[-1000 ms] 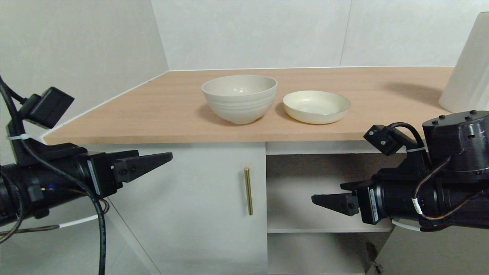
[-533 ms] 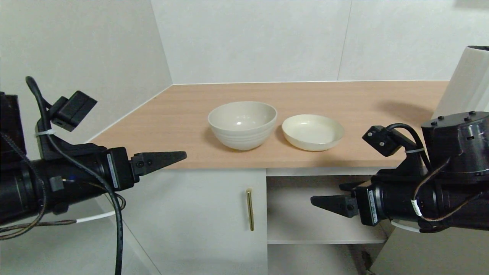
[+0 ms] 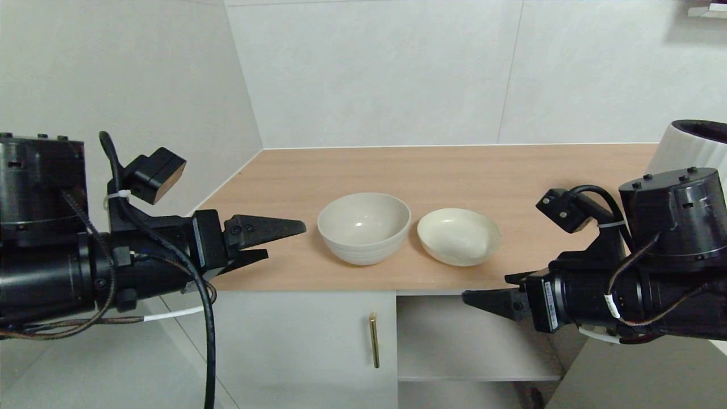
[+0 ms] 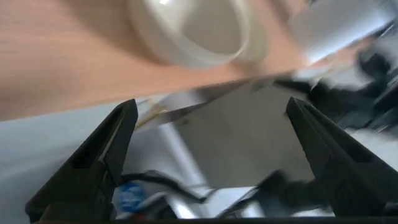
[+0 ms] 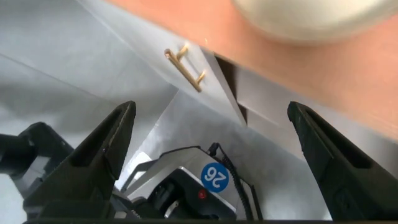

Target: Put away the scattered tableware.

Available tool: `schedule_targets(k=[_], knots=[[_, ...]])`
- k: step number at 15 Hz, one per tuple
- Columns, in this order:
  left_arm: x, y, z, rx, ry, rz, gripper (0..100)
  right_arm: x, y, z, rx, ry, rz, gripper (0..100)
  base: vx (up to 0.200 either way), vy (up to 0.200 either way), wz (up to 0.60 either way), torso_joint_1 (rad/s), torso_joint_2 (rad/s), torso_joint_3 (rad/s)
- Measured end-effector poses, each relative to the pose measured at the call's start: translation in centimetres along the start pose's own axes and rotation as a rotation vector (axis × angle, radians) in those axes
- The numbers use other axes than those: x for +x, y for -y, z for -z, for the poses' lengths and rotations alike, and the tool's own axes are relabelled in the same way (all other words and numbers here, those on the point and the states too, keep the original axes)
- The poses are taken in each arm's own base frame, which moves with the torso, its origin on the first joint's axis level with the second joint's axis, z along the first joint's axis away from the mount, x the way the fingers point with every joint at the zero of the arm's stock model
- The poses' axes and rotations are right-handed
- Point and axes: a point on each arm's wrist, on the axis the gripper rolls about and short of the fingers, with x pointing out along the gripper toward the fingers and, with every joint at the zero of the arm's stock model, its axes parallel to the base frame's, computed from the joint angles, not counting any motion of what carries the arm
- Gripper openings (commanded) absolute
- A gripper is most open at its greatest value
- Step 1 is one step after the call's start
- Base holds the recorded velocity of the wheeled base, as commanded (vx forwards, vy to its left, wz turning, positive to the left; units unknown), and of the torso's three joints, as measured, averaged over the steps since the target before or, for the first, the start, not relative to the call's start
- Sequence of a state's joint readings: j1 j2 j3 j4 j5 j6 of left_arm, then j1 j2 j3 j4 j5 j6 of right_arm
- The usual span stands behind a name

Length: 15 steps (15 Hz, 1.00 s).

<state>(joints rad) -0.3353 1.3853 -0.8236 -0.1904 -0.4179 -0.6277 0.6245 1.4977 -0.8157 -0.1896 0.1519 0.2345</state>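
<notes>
Two arms are held level, pointing inward, before the worktop [image 3: 431, 170]: the left gripper [image 3: 287, 241], spread wide, is near the deep bowl [image 3: 363, 227]; the right gripper [image 3: 485, 287], also wide, is below the worktop's edge. A shallow dish [image 3: 459, 236] sits just beside the bowl.

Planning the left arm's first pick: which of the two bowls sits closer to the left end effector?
The deeper bowl, left of the shallow bowl; the left end effector hangs just beside it.
</notes>
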Motion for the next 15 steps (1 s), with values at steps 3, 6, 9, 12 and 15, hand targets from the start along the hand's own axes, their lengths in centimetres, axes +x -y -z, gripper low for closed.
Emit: schedule_targets(k=[3, 6, 9, 12, 15], knots=[[1.4, -0.3, -0.6, -0.115, -0.011, -0.014, 100, 0.3, 0.2, 0.0, 0.002, 0.003, 0.007, 100, 0.0, 0.0, 0.0, 0.216, -0.49, -0.281], [3.0, -1.0, -1.0, -0.194, -0.009, -0.062, 100, 0.6, 0.5, -0.1, 0.005, 0.005, 0.017, 100, 0.0, 0.0, 0.0, 0.108, -0.24, -0.134], [5.2, -2.3, -1.4, -0.235, 0.05, -0.198, 100, 1.1, 0.6, -0.2, 0.007, 0.017, 0.041, 100, 0.0, 0.0, 0.0, 0.012, -0.02, -0.014], [6.7, -3.2, -1.5, -0.245, 0.049, -0.249, 100, 1.9, 0.8, -1.3, 0.064, 0.006, 0.146, 100, 0.0, 0.0, 0.0, 0.0, 0.0, 0.0], [7.3, -3.2, -1.2, -0.244, 0.032, -0.251, 100, 3.1, 1.1, -3.3, 0.232, -0.015, 0.314, 100, 0.0, 0.0, 0.0, 0.0, 0.0, 0.0]])
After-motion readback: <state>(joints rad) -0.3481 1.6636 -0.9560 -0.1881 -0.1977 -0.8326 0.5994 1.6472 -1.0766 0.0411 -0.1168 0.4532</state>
